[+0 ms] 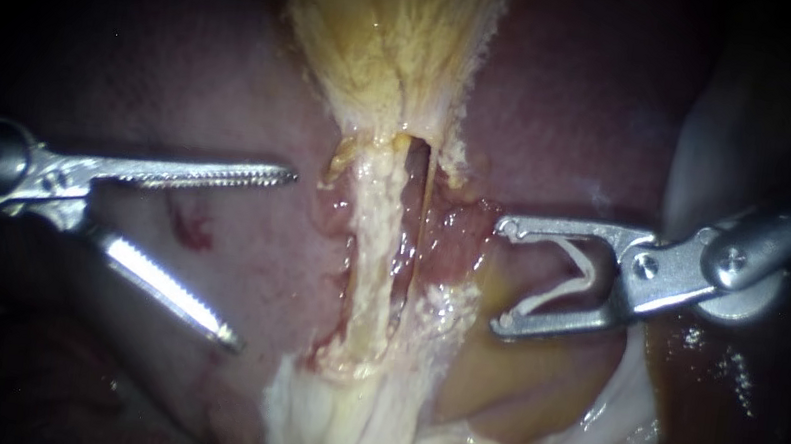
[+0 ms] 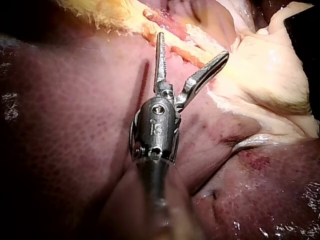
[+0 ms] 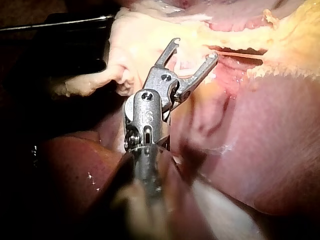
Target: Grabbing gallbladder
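Dark red liver (image 1: 234, 61) lay behind everything. Yellowish gallbladder (image 1: 388, 40) hung at upper centre. Centre left, the left instrument (image 1: 262, 259) gaped, jaws empty; the right instrument (image 1: 502, 275) cradled a white clip (image 1: 565, 273). A good grab likely wanted a broad, gentle bite.

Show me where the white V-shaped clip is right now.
Endoscope view, right of centre: the white V-shaped clip is held at the tip of the silver right instrument, just right of the pale yellowish tissue strand running down the reddish liver.
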### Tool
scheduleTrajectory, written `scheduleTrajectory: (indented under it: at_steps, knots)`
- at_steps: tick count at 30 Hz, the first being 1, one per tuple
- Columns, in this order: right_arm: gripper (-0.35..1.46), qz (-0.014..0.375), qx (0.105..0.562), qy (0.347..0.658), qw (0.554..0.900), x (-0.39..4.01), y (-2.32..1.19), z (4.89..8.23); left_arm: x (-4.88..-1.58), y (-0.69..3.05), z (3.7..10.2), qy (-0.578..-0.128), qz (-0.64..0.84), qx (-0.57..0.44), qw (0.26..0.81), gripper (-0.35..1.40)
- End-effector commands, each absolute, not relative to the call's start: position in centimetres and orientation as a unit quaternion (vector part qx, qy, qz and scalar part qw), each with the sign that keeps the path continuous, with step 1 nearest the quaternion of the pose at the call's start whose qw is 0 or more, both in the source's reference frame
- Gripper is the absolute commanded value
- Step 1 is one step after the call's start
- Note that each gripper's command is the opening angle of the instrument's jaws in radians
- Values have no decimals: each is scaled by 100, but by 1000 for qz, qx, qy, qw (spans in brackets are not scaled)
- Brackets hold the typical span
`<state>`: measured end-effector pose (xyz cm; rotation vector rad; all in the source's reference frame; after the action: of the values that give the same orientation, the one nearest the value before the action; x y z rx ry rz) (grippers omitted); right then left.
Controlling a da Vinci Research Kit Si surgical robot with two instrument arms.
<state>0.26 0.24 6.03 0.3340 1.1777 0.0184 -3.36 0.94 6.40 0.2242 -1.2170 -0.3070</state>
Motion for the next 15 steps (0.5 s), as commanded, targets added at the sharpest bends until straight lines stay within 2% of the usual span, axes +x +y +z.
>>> scheduleTrajectory:
  at_steps: [1,15]
  knots:
    - [50,9,157,553,818,26,24,603,-336,94,639,-568,-143,105,804,126]
    - [50,9,157,553,818,27,24,602,-341,115,655,-548,-225,99,799,125]
